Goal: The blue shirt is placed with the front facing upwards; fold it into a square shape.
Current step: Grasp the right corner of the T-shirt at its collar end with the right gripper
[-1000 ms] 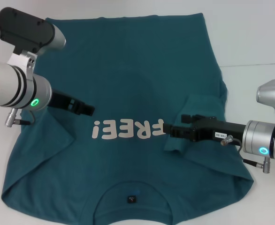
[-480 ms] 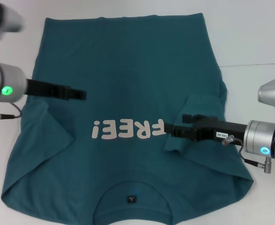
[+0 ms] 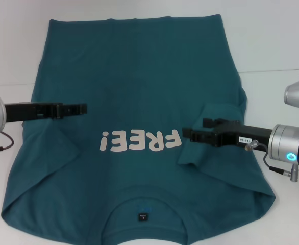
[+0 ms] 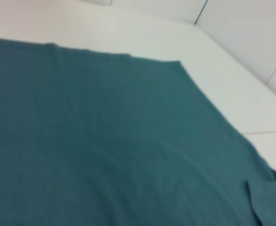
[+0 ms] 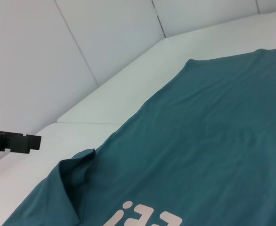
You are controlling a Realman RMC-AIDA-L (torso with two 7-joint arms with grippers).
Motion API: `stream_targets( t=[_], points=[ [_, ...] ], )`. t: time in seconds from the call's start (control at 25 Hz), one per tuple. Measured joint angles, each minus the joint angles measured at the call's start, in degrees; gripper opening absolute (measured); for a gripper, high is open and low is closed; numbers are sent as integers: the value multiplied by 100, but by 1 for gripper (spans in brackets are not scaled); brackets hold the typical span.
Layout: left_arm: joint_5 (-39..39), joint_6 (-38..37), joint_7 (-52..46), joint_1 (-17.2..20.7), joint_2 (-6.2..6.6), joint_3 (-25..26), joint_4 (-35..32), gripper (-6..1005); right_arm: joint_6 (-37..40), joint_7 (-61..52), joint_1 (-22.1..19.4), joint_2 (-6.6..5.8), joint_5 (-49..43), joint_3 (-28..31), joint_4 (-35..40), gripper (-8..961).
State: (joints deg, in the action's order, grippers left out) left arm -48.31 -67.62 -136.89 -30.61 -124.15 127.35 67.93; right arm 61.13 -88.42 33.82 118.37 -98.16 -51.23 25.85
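The blue shirt (image 3: 139, 76) lies flat on the white table, front up, with the whitish "FREE!" print (image 3: 139, 140) and the black neck label (image 3: 143, 217) toward me. Both sleeves are folded inward: the left one (image 3: 52, 143) and the right one (image 3: 190, 155). My left gripper (image 3: 83, 108) hovers over the shirt's left side, above the print. My right gripper (image 3: 188, 135) is open just over the folded right sleeve, beside the print's end, holding nothing. The right wrist view shows the shirt (image 5: 213, 132) and the left gripper (image 5: 32, 141) far off.
The white table (image 3: 272, 41) extends beyond the shirt's far and right edges. In the left wrist view the shirt (image 4: 105, 141) fills most of the picture, with bare table (image 4: 232, 61) past its hem corner.
My left arm has swung out to the left, drawing its gripper up and away from the print. The right gripper has pulled back slightly to the right. The shirt has not shifted.
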Motion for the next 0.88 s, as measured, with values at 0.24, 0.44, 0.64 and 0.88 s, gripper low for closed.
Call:
stream_targets(
  t=[0.24,0.44,0.64,0.88],
  points=[
    [-599,586,655,290,-26,-364,-298,858,-177,-1,60,-15,-2,-29,7,941],
    [-608,1169,843,358,8,-780,-536,858,-205,-1,72,-30,-2,-13,15,942],
    [-524,1359,916,419,13,-787,-633,858,-220,-25,72,-34,-1,2,19,942],
    [-481,1358,999,638,4,-843,-607,858,-268,-75,72,-34,-1,1,19,941]
  ],
)
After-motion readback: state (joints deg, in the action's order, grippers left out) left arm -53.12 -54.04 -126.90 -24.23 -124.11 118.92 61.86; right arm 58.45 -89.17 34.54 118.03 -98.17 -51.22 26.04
